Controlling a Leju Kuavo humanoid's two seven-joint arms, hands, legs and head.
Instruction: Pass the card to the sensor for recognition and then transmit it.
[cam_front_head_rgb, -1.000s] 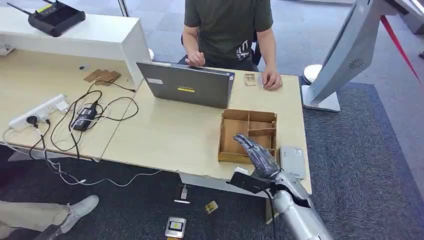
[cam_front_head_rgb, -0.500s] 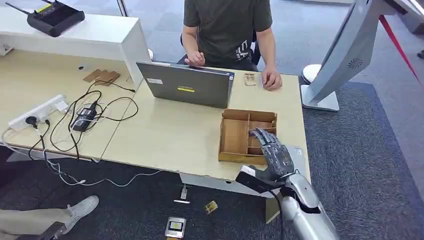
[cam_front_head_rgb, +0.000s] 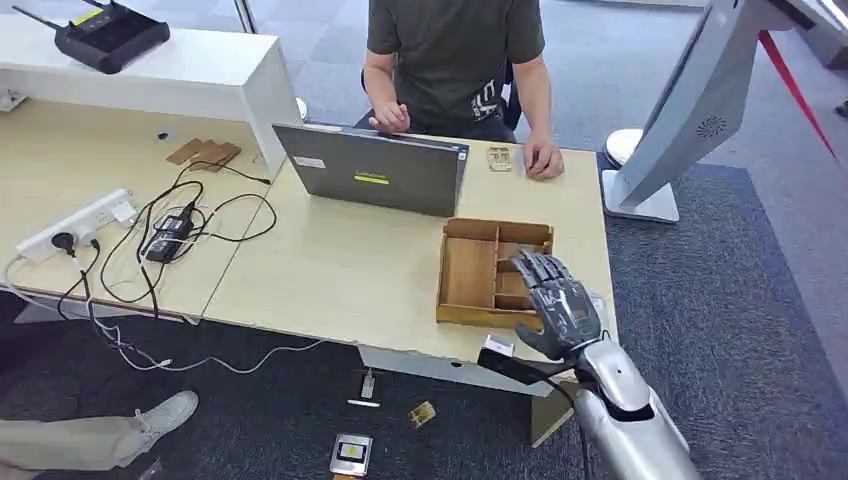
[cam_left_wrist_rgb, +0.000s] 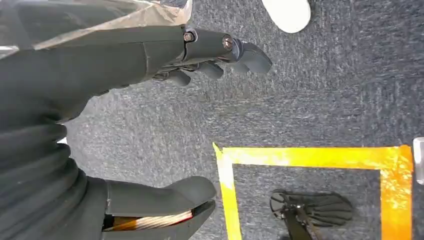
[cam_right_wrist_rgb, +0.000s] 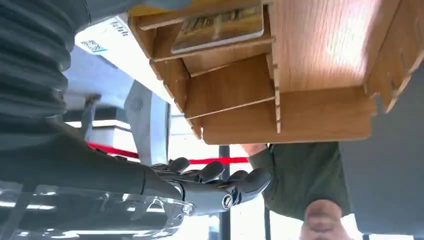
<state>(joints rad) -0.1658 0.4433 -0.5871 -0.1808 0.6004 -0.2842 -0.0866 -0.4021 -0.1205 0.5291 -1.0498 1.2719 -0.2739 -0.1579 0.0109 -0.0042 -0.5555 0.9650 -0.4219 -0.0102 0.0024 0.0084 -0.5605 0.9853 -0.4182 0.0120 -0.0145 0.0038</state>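
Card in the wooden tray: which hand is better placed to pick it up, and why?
Right. The right hand hovers open over the tray holding the card; the left hand hangs over the floor.

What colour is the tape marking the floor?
Yellow-orange; the tape shows best in the left wrist view, against dark grey carpet.

The robot's right hand (cam_right_wrist_rgb: 200, 187), fingers spread and holding nothing, hovers beside a compartmented wooden tray (cam_right_wrist_rgb: 280, 75); a card (cam_right_wrist_rgb: 217, 27) lies in one compartment, with a person (cam_right_wrist_rgb: 305, 185) beyond.
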